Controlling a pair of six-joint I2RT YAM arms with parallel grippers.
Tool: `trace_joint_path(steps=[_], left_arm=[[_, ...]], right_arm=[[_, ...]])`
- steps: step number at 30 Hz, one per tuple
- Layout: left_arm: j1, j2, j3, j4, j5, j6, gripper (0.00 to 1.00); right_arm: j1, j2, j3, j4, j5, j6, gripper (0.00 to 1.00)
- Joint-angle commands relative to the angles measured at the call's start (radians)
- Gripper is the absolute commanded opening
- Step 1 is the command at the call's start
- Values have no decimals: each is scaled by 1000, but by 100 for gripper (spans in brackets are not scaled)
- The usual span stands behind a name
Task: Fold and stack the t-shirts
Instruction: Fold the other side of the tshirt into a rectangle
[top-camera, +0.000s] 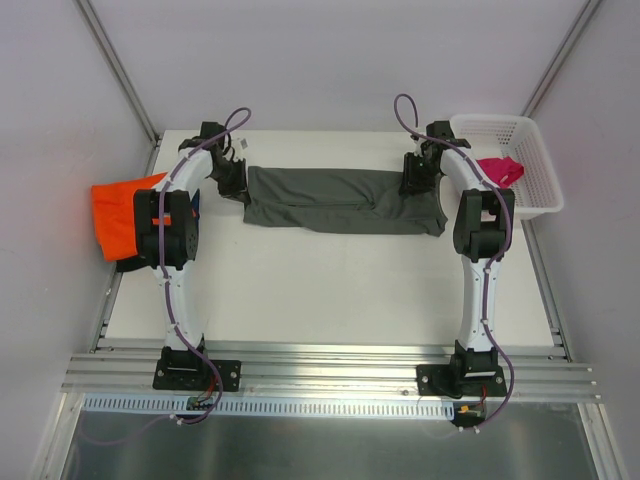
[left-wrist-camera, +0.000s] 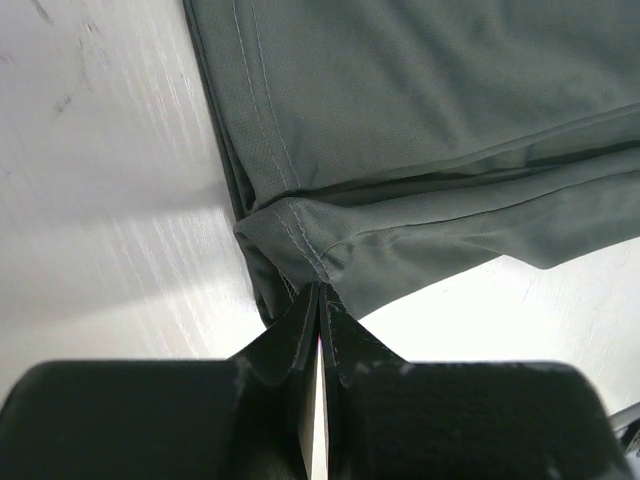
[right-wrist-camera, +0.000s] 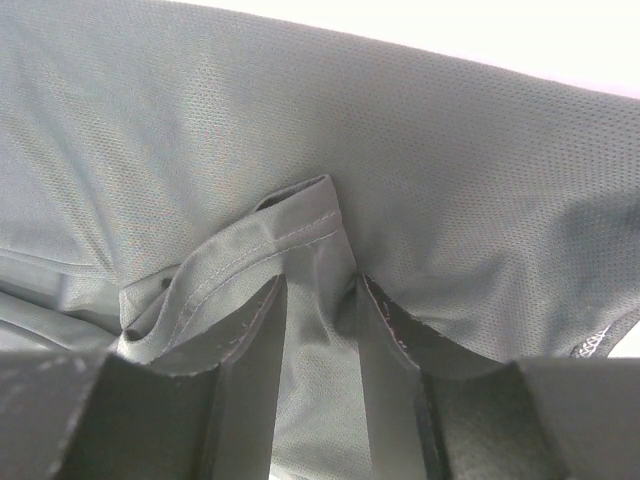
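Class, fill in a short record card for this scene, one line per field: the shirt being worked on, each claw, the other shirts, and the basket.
shirt being worked on: dark grey t-shirt, folded into a long band across the far part of the table
left claw: shut on the hem corner at the band's left end
right claw: part open around bunched cloth at the band's right end
orange t-shirt: at the table's left edge
pink t-shirt: inside the basket
white basket: far right corner

Top cam looks down from high up, far back. Wrist cams sit just behind the left gripper (left-wrist-camera: 318, 296) and right gripper (right-wrist-camera: 320, 290), up close; all three share the dark grey t-shirt (top-camera: 340, 200).
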Motion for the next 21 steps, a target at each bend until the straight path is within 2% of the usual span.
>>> trace_joint_path(steps=[1, 16, 21], left_arm=[[-5, -40, 69, 9, -29, 16, 0], [-2, 45, 116, 29, -90, 15, 0], [-3, 100, 144, 33, -113, 15, 0]], right_arm=[[8, -83, 5, -1, 13, -5, 37], [5, -83, -3, 4, 26, -5, 37], [3, -86, -9, 7, 10, 0, 41]])
